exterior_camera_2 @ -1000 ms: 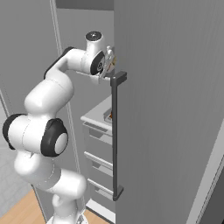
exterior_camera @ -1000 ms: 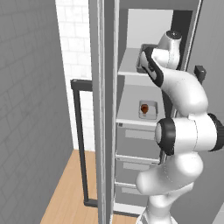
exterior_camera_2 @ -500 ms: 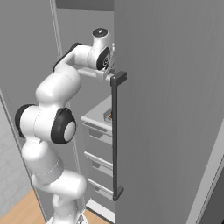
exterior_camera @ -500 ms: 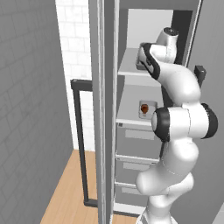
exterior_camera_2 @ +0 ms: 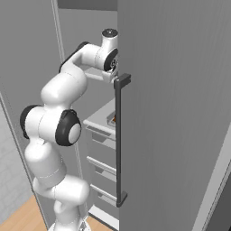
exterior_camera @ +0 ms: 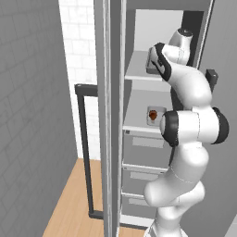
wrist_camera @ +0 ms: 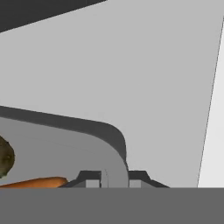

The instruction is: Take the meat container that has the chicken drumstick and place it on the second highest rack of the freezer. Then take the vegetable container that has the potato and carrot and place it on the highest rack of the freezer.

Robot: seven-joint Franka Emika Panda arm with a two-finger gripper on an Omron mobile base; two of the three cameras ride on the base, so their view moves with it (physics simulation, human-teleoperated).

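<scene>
On the freezer (exterior_camera: 152, 139) low shelf: meat box (exterior_camera: 153, 115) done | top shelf: claw (wrist_camera: 115, 178) pinches veggie box (wrist_camera: 65, 148) rim | left: let go.

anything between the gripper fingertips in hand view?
Yes. In the hand view the vegetable container's rim runs between the gripper's two fingertips, jaws nearly closed on it. The carrot and potato lie inside, off to one side.

We see the potato (wrist_camera: 5, 156) and carrot (wrist_camera: 35, 182) cut off at the hand view's left edge.
</scene>
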